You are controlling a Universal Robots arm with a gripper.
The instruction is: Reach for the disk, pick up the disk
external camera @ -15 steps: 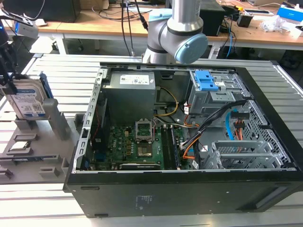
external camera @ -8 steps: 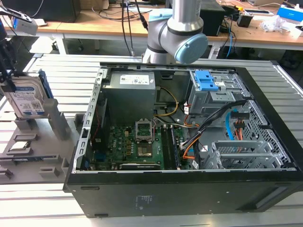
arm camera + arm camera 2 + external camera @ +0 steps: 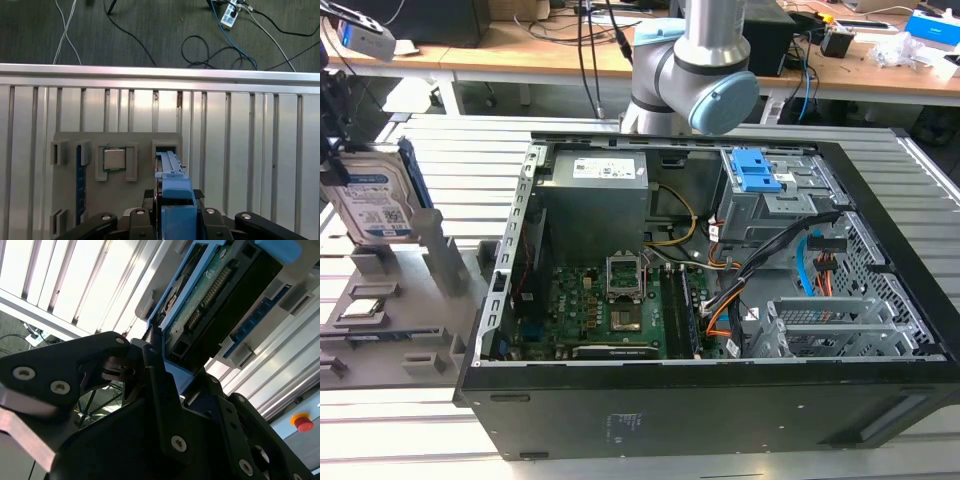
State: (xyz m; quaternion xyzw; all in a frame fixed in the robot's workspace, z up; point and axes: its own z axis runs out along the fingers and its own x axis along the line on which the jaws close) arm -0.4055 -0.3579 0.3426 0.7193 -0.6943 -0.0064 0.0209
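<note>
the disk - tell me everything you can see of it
The disk is a flat silver metal drive with a white-and-blue label and a blue plastic bracket along its edge. The second wrist view shows its green circuit board. It stands on edge at the exterior view's left, over a grey holder, with the gripper clamped on its bracketed end.

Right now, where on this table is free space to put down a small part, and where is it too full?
Free: the bare slats of the table on the near side of the grey fixture, and the strip behind the computer case. Crowded: inside the case, and around the disk in the end effector.
</note>
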